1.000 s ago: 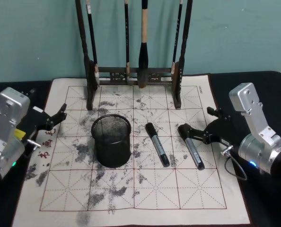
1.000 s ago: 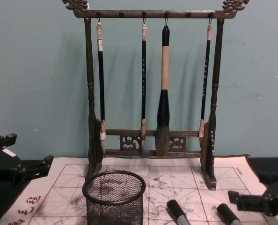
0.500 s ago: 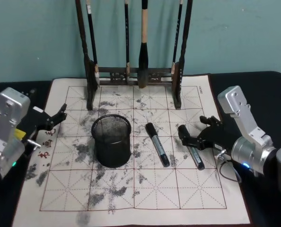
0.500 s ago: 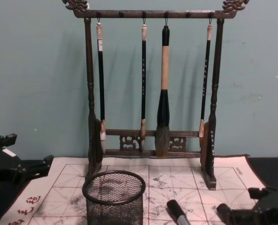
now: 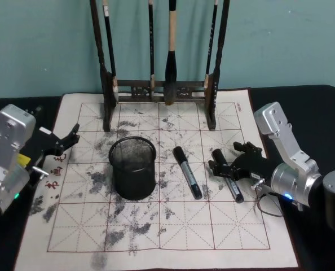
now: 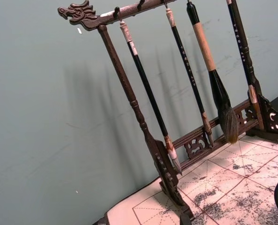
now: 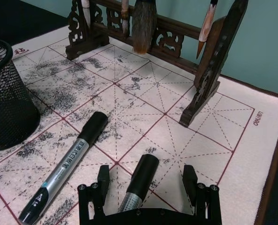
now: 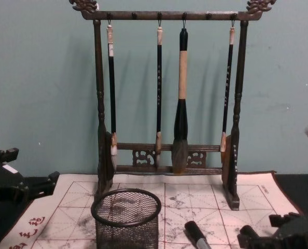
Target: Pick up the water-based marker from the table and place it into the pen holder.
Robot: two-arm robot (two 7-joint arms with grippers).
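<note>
Black bench [image 5: 305, 104], covered by a white calligraphy mat [image 5: 156, 226] with a red grid and grey ink stains.

Task's thing: water-based marker [image 5: 234, 189], silver-grey barrel with black cap. It lies flat on the mat, right of centre, cap toward the rack.

Right gripper [image 5: 226, 161] is low over the marker's capped end. Jaws released, one each side of the cap. The right wrist view shows mat between each jaw and the marker [image 7: 141, 171], so no grip.

Second marker [image 5: 187, 172], same build, lies just to the left and roughly parallel, apart from the first. It sits between the first marker and the holder.

Pen holder [image 5: 132, 169], a short round black wire-mesh cup with a thick rim, stands upright left of both markers, well apart from the right gripper.

Tall dark wooden brush rack [image 5: 159, 87] stands at the mat's far edge with brushes hanging.

Left gripper [image 5: 66, 141] is parked at the mat's left edge near the red characters, jaws spread and holding nothing.
</note>
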